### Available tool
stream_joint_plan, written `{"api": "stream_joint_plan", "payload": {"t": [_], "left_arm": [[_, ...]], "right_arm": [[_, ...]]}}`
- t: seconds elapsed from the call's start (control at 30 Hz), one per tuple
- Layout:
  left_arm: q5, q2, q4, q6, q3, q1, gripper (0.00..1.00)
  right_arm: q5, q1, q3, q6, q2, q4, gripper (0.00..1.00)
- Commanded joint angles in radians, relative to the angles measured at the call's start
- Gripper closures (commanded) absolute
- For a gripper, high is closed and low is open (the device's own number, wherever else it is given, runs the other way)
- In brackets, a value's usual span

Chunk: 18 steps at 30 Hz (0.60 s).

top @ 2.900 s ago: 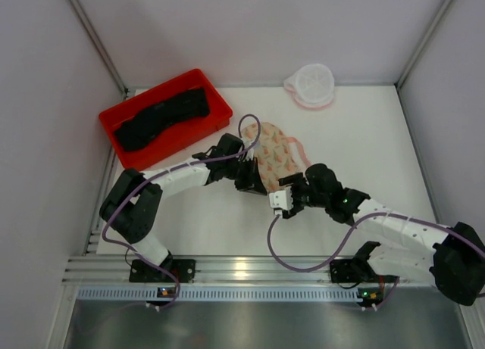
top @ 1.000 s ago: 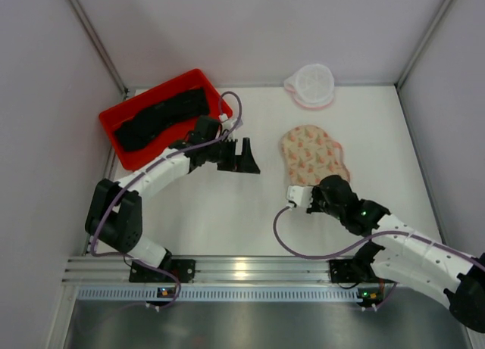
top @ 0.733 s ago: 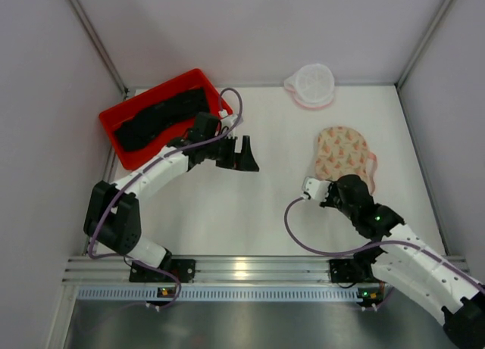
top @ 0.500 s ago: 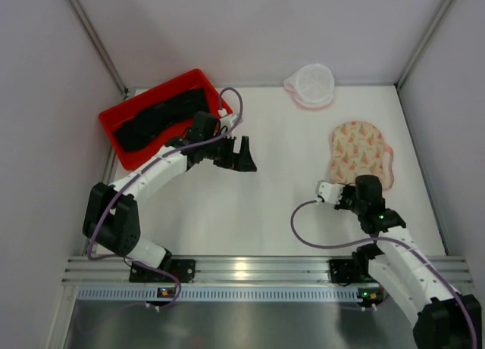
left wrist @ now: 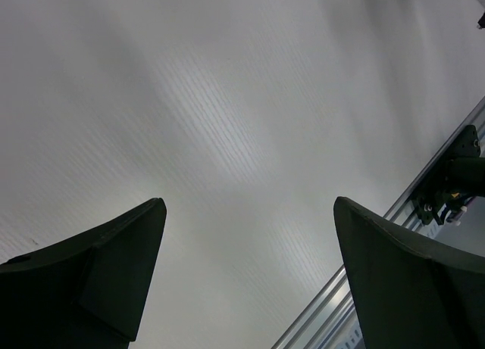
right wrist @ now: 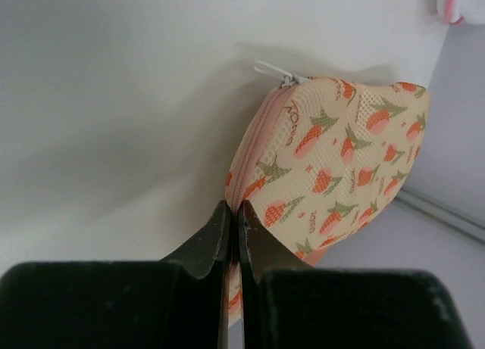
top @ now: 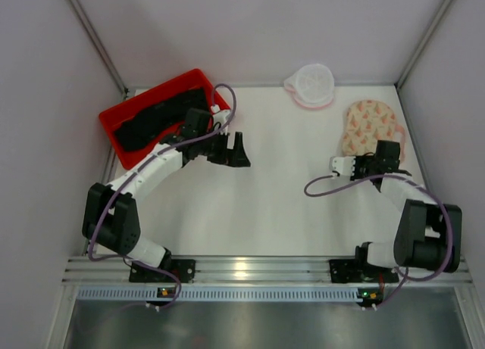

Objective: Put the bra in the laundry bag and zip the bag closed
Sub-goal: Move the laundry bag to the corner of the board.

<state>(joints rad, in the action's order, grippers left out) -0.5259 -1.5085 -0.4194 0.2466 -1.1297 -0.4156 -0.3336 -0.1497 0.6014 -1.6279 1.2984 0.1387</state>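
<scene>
The right pincer (right wrist: 233, 213) is pinching shut on the pink-trimmed edge of the peach oval patterned fabric piece (right wrist: 341, 160), which is lying just ahead of it. To my eye this is tidying a stray item aside; the bagging itself is not yet begun.

The left pincer (top: 236, 148) is hanging wide and empty over the white worktop (top: 288, 205). The soft black bra (top: 155, 116) is lying in the red plastic tray (top: 150, 95) just left of it. The round white mesh laundry bag (top: 311, 82) is sitting beyond the right pincer, to its left.

Next, the peach piece needs releasing and the left pincer needs turning to the tray.

The right wrist view is showing the pinch and a white zip pull (right wrist: 273, 70). Only the overhead view is showing the bra and the whole bag.
</scene>
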Motion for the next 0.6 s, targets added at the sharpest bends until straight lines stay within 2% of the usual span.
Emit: {"api": "stream_joint_plan", "payload": {"t": [0.0,0.1,0.2,0.27,0.3,0.4,0.47,0.5,0.57], "left_arm": [[-0.02,0.005,0.011,-0.027,-0.038,0.029,0.02],[-0.016,0.013,0.013,-0.036,-0.027,0.054,0.02],[-0.023,0.019,0.013,-0.043,-0.018,0.075,0.02],[-0.029,0.031,0.013,-0.043,-0.01,0.09,0.02],[-0.029,0.037,0.013,-0.043,-0.007,0.095,0.02],[-0.025,0.063,0.013,-0.05,0.002,0.103,0.02],[-0.017,0.09,0.011,-0.05,0.005,0.106,0.02],[-0.013,0.099,0.013,-0.053,0.005,0.106,0.02],[0.007,0.119,0.013,-0.072,-0.015,0.109,0.02]], "right_arm": [[-0.079,-0.043,0.086,-0.193,0.114,-0.093,1.0],[-0.079,-0.079,0.109,-0.305,0.188,-0.117,0.99],[-0.047,-0.091,0.155,-0.316,0.238,-0.129,0.85],[-0.019,-0.09,0.17,-0.288,0.242,-0.129,0.61],[-0.016,-0.091,0.169,-0.277,0.225,-0.129,0.45],[-0.016,-0.09,0.156,-0.221,0.145,-0.123,0.27],[-0.033,-0.088,0.156,-0.133,0.084,-0.082,0.2],[-0.039,-0.085,0.172,-0.084,0.02,-0.07,0.11],[-0.042,-0.077,0.213,0.113,-0.03,0.013,0.03]]}}
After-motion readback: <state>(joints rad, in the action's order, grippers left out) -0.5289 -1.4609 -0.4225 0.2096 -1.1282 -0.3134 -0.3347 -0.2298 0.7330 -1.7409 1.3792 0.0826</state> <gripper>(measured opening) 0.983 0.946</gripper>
